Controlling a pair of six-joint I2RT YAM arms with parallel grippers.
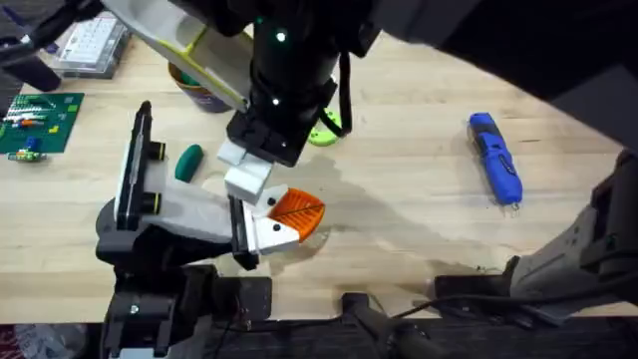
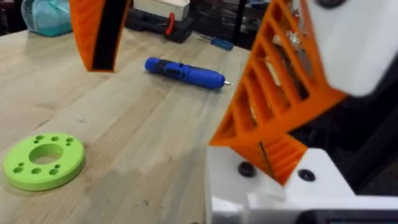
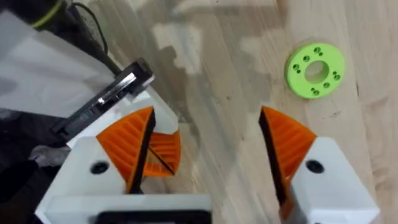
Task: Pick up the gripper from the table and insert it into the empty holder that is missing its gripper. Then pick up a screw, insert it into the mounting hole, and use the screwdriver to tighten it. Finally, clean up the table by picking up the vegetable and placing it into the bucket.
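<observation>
Left gripper, white with orange pads, is held over the near middle of the surface (image 1: 399, 219), at the end of the black left arm. Right gripper (image 3: 208, 146) hangs directly above it, fingers spread wide, empty; one pad is next to the left gripper. Left gripper (image 2: 186, 68) shut, empty. Screwdriver (image 1: 495, 158) lies far right, long axis pointing toward the arm bases; vegetable (image 1: 188, 162) beside the left arm.

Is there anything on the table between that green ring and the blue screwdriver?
No. The left wrist view shows bare table between the green ring and the screwdriver.
</observation>
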